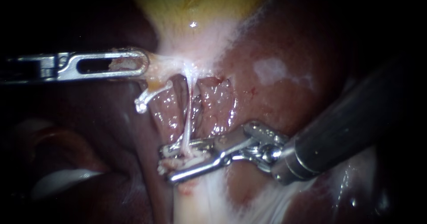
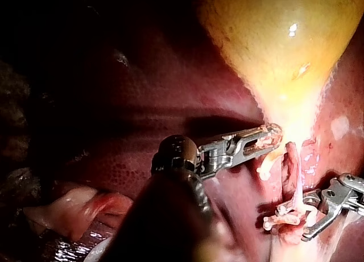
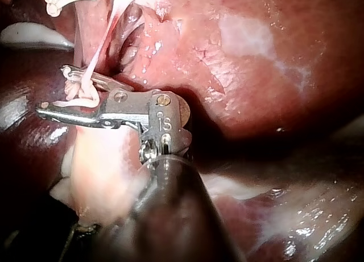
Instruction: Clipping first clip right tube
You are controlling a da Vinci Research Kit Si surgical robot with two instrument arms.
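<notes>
The yellow gallbladder (image 1: 195, 2) narrows down to a pale neck. My left instrument (image 1: 143, 64) comes in level from the left, its slotted jaws shut on the tissue at that neck. A thin white tube (image 1: 188, 113) runs down from the neck between red tissue folds. My right instrument (image 1: 167, 165) enters slanting down from the right, its two slim jaws open to either side of the tube's lower end. In the right wrist view, a pale open clip sits between the jaws (image 3: 51, 90), around the tube. The left wrist view shows both instruments: my left (image 2: 276, 134) and my right (image 2: 290, 222).
Dark red liver (image 1: 284, 86) lies around and to the right, with a pale patch on it. A white clip closed on a cut tube end hangs under the left jaws. A thick whitish band of tissue (image 1: 195, 202) runs beneath the right jaws.
</notes>
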